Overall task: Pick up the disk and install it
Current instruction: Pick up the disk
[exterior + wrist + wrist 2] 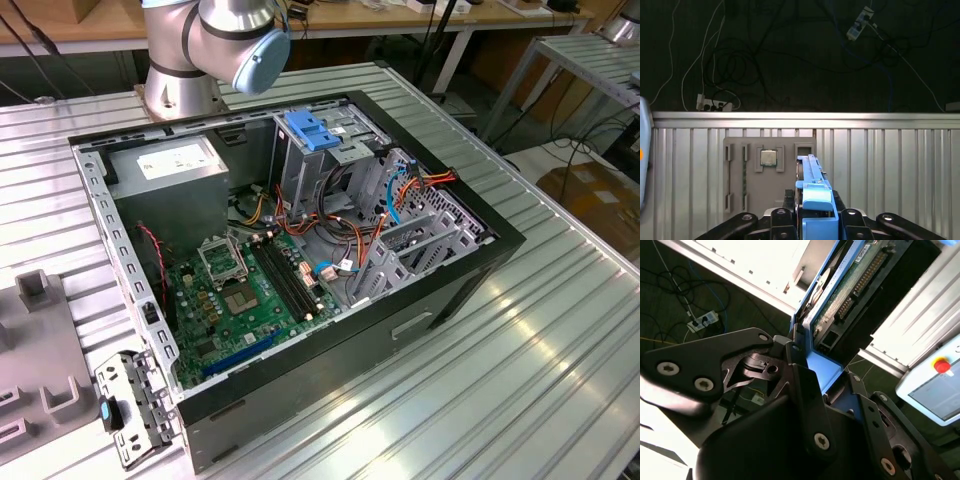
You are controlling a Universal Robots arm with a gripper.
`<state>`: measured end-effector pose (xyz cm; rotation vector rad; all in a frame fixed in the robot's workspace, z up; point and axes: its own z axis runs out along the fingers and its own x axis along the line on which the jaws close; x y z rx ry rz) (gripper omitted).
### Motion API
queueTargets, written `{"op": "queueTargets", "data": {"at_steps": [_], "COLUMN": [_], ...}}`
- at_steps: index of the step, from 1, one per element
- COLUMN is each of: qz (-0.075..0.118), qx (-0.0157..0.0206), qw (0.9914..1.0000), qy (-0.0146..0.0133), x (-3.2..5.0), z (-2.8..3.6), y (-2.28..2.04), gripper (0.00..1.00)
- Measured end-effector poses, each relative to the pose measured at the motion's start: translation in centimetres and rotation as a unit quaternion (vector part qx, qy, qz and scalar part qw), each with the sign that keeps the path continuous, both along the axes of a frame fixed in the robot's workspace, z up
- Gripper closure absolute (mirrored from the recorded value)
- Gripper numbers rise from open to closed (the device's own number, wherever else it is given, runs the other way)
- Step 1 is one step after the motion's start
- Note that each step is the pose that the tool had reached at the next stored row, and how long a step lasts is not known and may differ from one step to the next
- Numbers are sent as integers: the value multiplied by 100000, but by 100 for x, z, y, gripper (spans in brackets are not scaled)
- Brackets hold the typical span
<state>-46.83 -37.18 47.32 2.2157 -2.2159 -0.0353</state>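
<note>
Fingers (804, 387) clenched on disk (850, 285) at its blue carrier end, both wrist views. Disk held edge-on, clear of ribbed table (890, 170); grey fixture plate (737, 170) w/ CPU chip (769, 158) below. Open PC case (440, 295) on table.

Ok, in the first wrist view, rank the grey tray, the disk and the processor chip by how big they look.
1. grey tray
2. disk, though it is edge-on and nearest the camera, so its rank is unsure
3. processor chip
</note>
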Motion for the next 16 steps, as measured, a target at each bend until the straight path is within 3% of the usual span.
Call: {"op": "queueTargets", "data": {"at_steps": [16], "qz": [0], "qx": [-2], "qw": [100000], "qy": [4], "x": [0], "z": [181], "y": [0], "gripper": [63]}}
